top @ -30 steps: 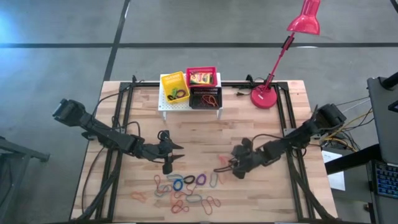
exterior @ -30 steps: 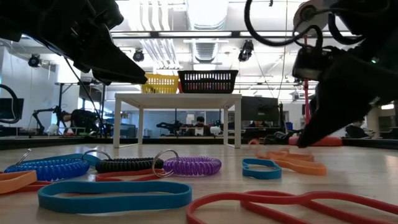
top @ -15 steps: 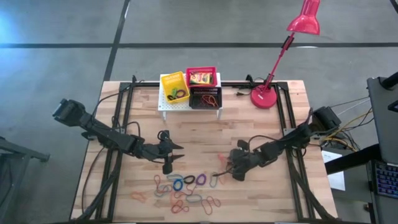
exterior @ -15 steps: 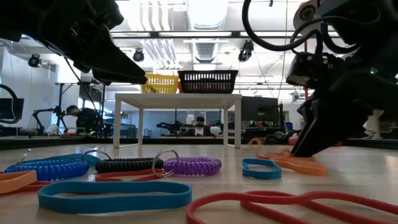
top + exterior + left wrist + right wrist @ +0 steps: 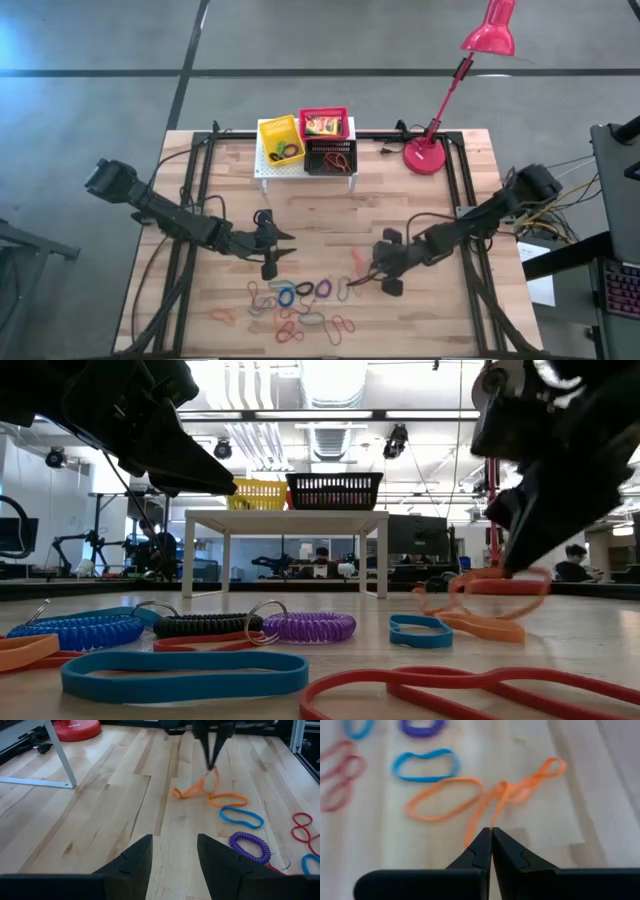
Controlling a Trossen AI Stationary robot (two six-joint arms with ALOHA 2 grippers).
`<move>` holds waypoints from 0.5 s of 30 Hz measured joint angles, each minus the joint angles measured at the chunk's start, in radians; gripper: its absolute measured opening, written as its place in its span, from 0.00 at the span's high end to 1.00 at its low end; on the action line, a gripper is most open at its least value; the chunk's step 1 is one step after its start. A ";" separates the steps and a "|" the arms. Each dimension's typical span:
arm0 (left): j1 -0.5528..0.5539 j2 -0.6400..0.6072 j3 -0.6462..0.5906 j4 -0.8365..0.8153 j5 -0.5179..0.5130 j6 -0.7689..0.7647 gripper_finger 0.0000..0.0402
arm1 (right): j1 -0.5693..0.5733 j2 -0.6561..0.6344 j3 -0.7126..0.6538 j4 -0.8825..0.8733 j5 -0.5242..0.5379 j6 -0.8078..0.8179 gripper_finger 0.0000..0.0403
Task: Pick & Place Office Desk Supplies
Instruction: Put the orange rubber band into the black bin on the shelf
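Note:
Several elastic loops and coils (image 5: 300, 305) lie scattered on the wooden table near its front edge. My right gripper (image 5: 372, 279) is just right of them, shut on a thin orange loop (image 5: 195, 789). A second orange loop (image 5: 442, 797) and a blue loop (image 5: 425, 765) lie flat beside it. A purple coil (image 5: 305, 626), a black coil (image 5: 205, 625) and a blue coil (image 5: 75, 630) rest on the table farther left. My left gripper (image 5: 174, 860) hangs open above the table behind the pile, nothing between its fingers. My right gripper pinches one strand of the orange loop (image 5: 494, 820) between its two fingertips. The fingers slant down from the table's right side. The loop hangs twisted below them, its held end raised; I cannot tell whether its far end (image 5: 176, 793) touches the table.
A white stand (image 5: 305, 170) at the table's far middle bears a yellow basket (image 5: 280, 140), a red basket (image 5: 323, 123) and a black basket (image 5: 330, 158). A red desk lamp (image 5: 430, 155) stands at the far right. Bare wood lies between the stand and the loops.
My right gripper has come down onto the orange loop, shut on it, then risen and tipped, drawing the held end up off the table. The other loops lie as before.

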 joint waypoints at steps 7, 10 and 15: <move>0.001 0.000 0.000 0.000 0.000 0.000 0.59 | -0.004 -0.066 0.061 0.010 0.030 -0.094 0.98; 0.002 0.000 0.000 0.001 0.000 0.000 0.59 | -0.014 -0.069 0.085 0.094 0.149 -0.197 0.98; 0.004 0.000 0.000 0.001 0.000 0.000 0.59 | -0.101 -0.058 0.120 0.288 0.245 -0.424 0.98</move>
